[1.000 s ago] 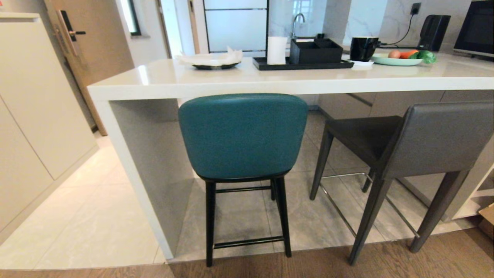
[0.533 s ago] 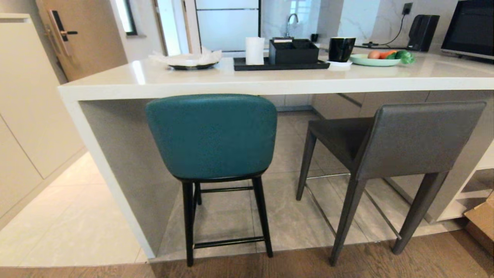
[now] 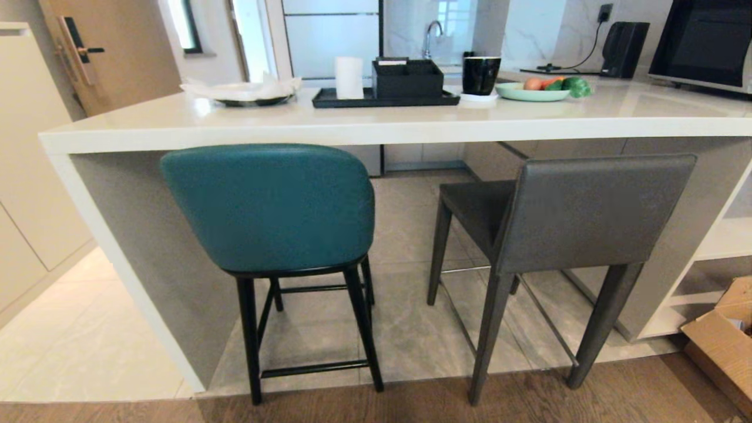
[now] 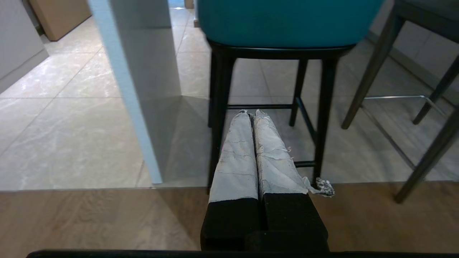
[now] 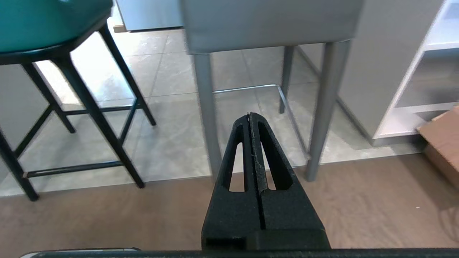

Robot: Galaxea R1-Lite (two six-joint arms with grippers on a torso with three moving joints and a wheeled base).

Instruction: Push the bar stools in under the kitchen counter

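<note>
Two bar stools stand at the kitchen counter (image 3: 376,124), an off-white slab with an end panel (image 3: 123,264) on the left. The teal stool (image 3: 270,205) with black legs has its back just below the counter edge. The dark grey stool (image 3: 587,211) to its right is turned at an angle, its seat partly under the slab. Neither arm shows in the head view. My left gripper (image 4: 251,114), fingers wrapped in pale tape, is shut and hangs low in front of the teal stool (image 4: 287,21) legs. My right gripper (image 5: 250,115) is shut, low before the grey stool (image 5: 269,25) legs.
On the counter sit a plate with paper (image 3: 244,94), a black tray (image 3: 385,98) with a white cup and box, a black mug (image 3: 480,74) and a green plate of vegetables (image 3: 537,91). A cardboard box (image 3: 719,346) lies on the wood floor at right, beside open shelves (image 3: 719,247).
The whole head view has shifted: counter and both stools slid left in the picture, bringing the shelves and cardboard box into view at right. The stools keep their places against the counter.
</note>
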